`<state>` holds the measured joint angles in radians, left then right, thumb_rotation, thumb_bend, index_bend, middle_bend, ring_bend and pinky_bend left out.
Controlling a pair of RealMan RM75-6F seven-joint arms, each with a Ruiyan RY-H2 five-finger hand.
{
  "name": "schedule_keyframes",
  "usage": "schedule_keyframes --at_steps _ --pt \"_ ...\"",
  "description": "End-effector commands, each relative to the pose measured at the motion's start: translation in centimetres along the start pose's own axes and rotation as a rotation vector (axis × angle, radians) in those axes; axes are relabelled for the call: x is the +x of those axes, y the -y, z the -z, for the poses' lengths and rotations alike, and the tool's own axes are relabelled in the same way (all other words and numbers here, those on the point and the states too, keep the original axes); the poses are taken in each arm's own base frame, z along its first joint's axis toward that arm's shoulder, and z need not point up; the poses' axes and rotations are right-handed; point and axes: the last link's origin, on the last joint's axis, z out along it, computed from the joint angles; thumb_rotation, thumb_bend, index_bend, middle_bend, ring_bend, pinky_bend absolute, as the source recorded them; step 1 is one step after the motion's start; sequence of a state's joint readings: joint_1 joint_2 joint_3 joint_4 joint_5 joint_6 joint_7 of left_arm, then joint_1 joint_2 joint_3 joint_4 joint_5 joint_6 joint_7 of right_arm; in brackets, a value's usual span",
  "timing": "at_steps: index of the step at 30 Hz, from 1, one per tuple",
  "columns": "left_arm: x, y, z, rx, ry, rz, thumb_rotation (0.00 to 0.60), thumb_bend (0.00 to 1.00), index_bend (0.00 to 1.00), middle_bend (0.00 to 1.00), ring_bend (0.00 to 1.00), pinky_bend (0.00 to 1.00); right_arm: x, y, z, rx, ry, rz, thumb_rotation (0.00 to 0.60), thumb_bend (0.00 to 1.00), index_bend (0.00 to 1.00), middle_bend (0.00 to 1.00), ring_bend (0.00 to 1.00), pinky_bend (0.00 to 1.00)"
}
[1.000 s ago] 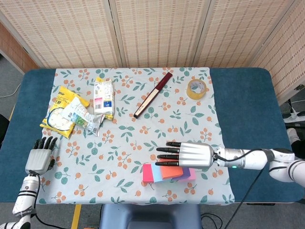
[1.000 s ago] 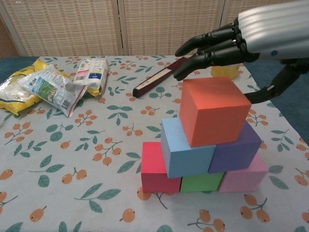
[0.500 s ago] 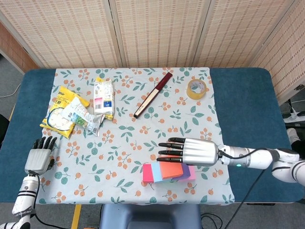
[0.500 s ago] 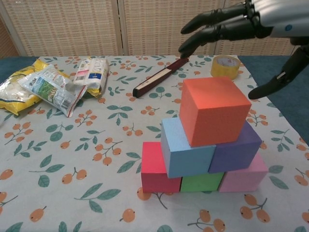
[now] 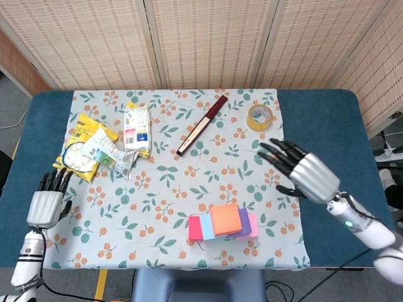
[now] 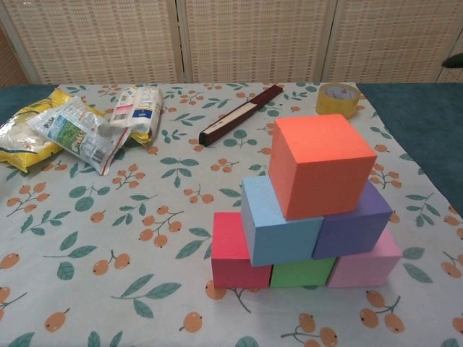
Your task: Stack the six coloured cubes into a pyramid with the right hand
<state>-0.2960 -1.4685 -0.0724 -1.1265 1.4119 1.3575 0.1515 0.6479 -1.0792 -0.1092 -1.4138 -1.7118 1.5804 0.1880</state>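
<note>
Sitting skewed atop the blue cube (image 6: 278,225) and purple cube (image 6: 358,220), the orange cube (image 6: 322,165) could topple if the empty, spread right hand (image 5: 308,175) brushed it.

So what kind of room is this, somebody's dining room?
More likely a robot test setup: a table with a floral cloth, woven screens behind, and random props like snack bags and tape.

Six cubes (image 6: 318,173), three snack packets (image 5: 101,148), one tape roll (image 5: 260,117), one fan (image 5: 202,124).
</note>
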Motion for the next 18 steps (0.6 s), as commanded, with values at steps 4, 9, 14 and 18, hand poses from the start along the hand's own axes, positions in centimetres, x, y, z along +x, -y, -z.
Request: schedule_keyframes --at_steps 4,9,14,18 --pt "1.8 0.8 1.5 -0.033 -0.105 0.018 0.6 0.42 0.0 0.0 0.0 0.08 -1.5 0.2 12.9 -0.703 0.29 0.073 0.6 0.06 0.0 0.0 0.0 0.0" --pt "2.4 1.0 2.0 -0.001 -0.106 -0.002 0.6 0.42 0.0 0.0 0.0 0.08 -2.4 0.8 16.3 -0.807 0.222 0.079 0.6 0.06 0.0 0.0 0.0 0.0" --pt "2.5 0.7 2.3 0.005 -0.088 -0.015 0.6 0.41 0.0 0.0 0.0 0.08 -2.5 0.5 17.4 -0.824 0.198 0.057 0.6 0.06 0.0 0.0 0.0 0.0" --pt "2.5 0.5 2.4 -0.002 -0.077 -0.019 0.6 0.41 0.0 0.0 0.0 0.08 -2.3 0.7 17.5 -0.813 0.18 0.049 0.6 0.06 0.0 0.0 0.0 0.0"
